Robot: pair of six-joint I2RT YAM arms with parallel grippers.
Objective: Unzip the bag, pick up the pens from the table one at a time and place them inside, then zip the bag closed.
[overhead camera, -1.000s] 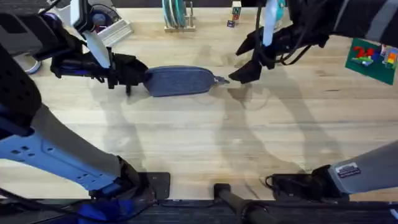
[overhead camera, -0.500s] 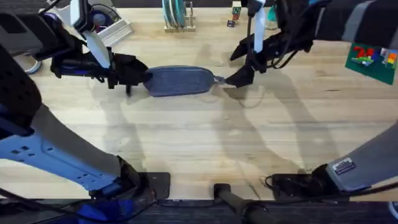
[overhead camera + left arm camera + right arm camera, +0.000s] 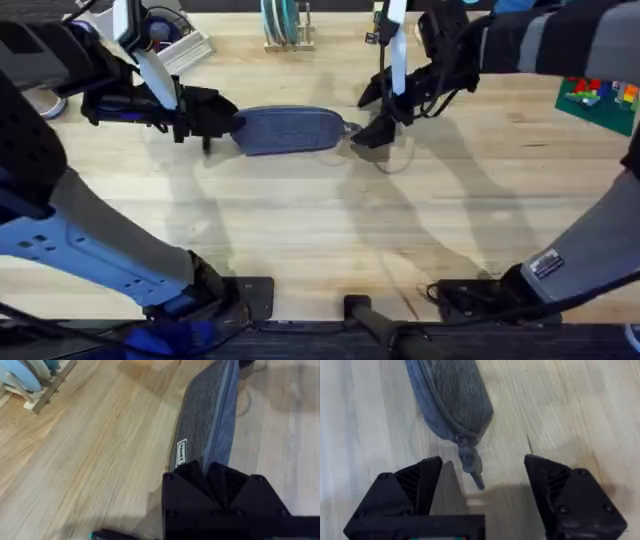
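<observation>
The grey-blue bag (image 3: 290, 130) lies lengthwise on the table (image 3: 320, 230), its zipper closed. My left gripper (image 3: 225, 118) is shut on the bag's left end; in the left wrist view the black fingers (image 3: 220, 480) clamp the fabric beside a small white label. My right gripper (image 3: 370, 130) stands open at the bag's right end. In the right wrist view the zipper pull tab (image 3: 471, 464) lies between the spread fingers (image 3: 415, 485), touching neither. A dark pen with a green tip (image 3: 107, 535) lies on the wood close by the left gripper.
A wooden rack with blue-green plates (image 3: 283, 25) stands at the back centre, also seen as the rack (image 3: 35, 380). A green board with coloured bricks (image 3: 600, 92) sits at the far right. A white object (image 3: 180, 45) lies back left. Bare wood stretches in front of the bag.
My right gripper has moved left and down, from just right of the bag to its zipper end, and now straddles the pull tab. The left gripper and bag have stayed put.
</observation>
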